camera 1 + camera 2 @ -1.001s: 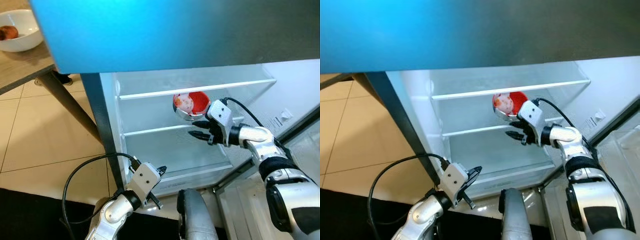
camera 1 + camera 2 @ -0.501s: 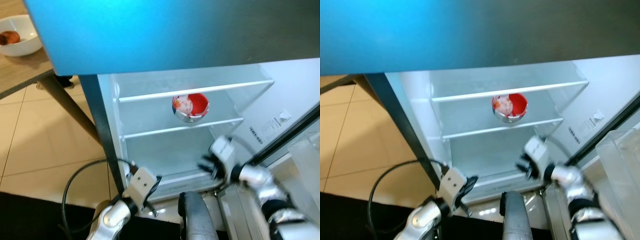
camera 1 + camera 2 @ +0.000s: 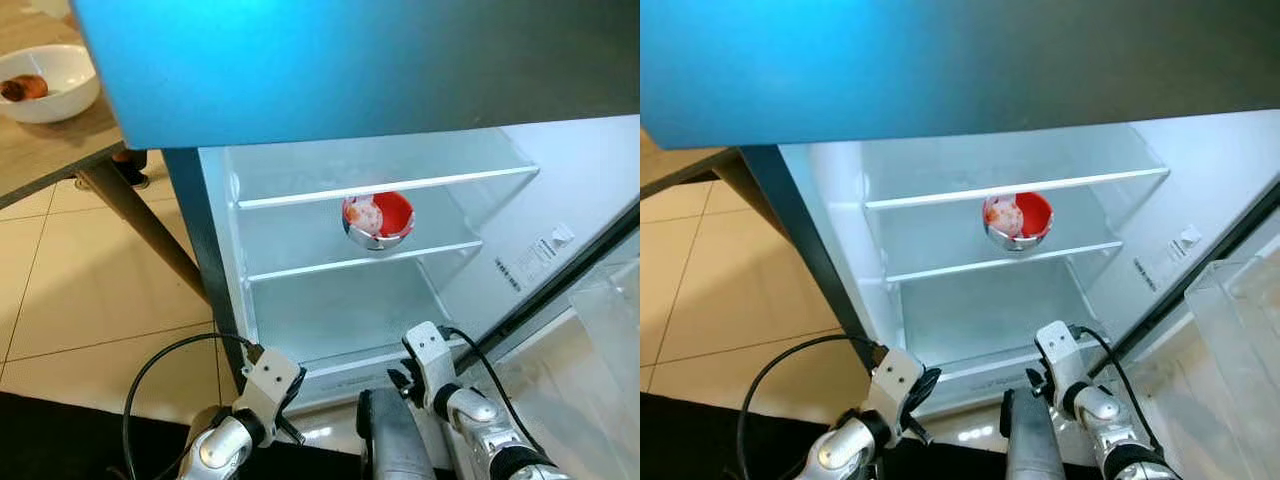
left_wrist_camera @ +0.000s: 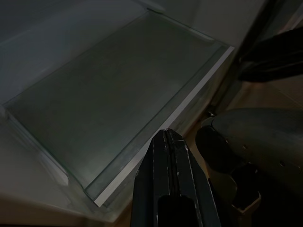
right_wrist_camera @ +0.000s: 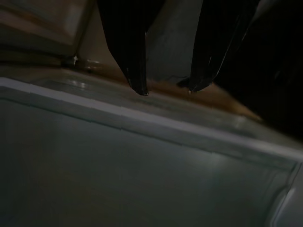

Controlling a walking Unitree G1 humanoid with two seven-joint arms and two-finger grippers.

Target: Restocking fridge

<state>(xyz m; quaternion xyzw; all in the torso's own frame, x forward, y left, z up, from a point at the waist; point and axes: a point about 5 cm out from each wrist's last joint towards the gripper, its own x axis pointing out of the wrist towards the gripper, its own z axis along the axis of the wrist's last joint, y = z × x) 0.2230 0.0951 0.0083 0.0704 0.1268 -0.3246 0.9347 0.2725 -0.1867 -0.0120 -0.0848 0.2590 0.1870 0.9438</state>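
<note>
While low, end effector (image 3: 1032,381) near bottom fridge shelf

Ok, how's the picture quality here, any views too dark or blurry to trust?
Eye views: bright and sharp, the red cup clear on the middle fridge shelf. Left wrist view: dim, but the left gripper and glass shelf readable. Right wrist view: very dark, right gripper fingers silhouetted.

place: pretty clearly a home kitchen
fridge: open white fridge (image 3: 560,190) with clear glass shelves (image 3: 380,186), a red round container (image 3: 378,218) on the middle one
floor: beige ceramic floor tiles (image 3: 80,290) with dark grout
table: wooden table (image 3: 45,150) just beside the fridge, with a white ceramic bowl (image 3: 48,82) of food on it
</note>
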